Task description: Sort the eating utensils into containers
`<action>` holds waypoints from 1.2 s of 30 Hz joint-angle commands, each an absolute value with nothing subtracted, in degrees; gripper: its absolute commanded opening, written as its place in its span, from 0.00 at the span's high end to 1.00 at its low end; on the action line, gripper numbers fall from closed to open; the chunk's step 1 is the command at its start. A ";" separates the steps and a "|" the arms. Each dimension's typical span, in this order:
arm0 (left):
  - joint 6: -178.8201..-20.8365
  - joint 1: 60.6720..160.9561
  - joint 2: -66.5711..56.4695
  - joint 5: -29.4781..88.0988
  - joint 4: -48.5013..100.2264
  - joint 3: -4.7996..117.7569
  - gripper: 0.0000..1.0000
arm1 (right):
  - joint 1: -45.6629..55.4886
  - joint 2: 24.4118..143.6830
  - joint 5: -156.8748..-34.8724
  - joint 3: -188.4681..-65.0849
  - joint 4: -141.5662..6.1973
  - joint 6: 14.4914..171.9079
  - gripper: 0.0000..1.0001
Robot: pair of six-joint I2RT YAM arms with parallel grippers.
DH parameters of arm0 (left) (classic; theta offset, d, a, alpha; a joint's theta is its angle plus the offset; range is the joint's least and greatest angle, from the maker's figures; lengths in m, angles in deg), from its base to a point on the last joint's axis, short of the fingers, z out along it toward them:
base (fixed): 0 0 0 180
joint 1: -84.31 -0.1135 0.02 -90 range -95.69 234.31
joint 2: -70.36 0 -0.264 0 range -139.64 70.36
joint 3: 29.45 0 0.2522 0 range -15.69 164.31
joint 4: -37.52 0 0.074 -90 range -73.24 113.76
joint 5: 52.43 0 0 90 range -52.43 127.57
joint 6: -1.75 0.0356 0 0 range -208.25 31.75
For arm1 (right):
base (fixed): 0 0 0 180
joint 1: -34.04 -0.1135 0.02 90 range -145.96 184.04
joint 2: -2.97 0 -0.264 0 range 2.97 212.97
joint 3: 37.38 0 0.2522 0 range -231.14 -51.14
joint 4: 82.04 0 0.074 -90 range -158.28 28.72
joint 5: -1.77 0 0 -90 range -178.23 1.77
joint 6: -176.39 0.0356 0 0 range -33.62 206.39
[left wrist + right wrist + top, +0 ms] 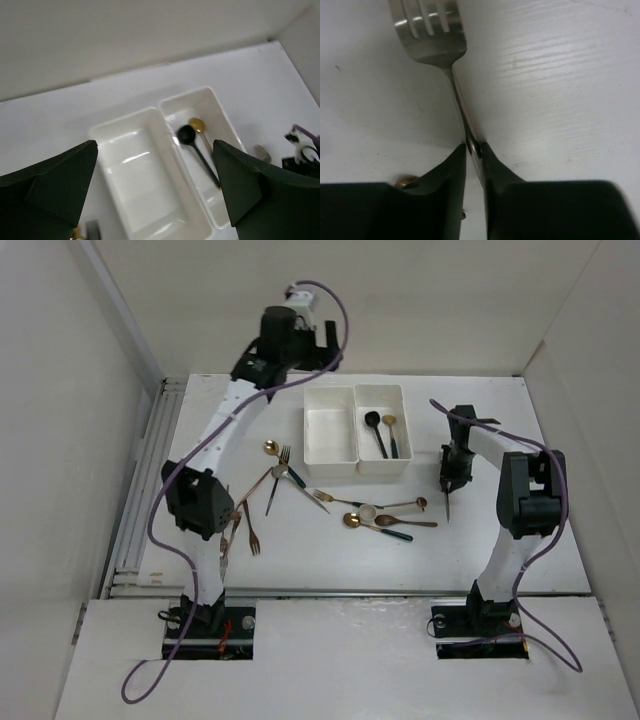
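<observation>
Left fingers (55,190) are spread wide with nothing between them, and below that gap sit the bins (125,120) (black spoon (200,157) and gold spoon (196,125) lie in the one nearer the right-hand finger). Right fingers (447,172) are pinched on the silver fork (432,35), on its thin handle, tines sticking out past the tips. I'd guess it's light, stiff and slick, so it could swivel in a pinch that narrow. Both the wrist cam and the top view show that grip. The top view adds the loose utensils (375,518) on the surface (500,550).
</observation>
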State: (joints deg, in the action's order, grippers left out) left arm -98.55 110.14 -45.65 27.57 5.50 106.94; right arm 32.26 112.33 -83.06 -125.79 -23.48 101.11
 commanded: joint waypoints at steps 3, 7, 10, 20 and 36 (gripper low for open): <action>-99.84 98.13 -37.05 31.07 -0.14 109.03 0.00 | 29.56 116.43 -82.17 -124.79 -22.93 99.92 0.97; -96.53 94.33 -33.37 30.45 -3.65 107.27 0.00 | 29.03 116.00 -80.59 -125.41 -22.40 99.92 1.00; -87.75 94.33 -31.43 37.46 -4.19 105.00 0.00 | 29.03 112.24 -76.20 -125.93 -22.40 100.54 1.00; -90.53 95.74 -27.91 73.71 -4.89 93.41 0.00 | 23.33 100.26 -66.96 -146.48 -16.00 101.06 1.00; -96.52 96.27 -20.09 46.98 -8.77 66.50 0.17 | -2.25 124.16 -71.97 -174.63 -29.60 114.25 1.00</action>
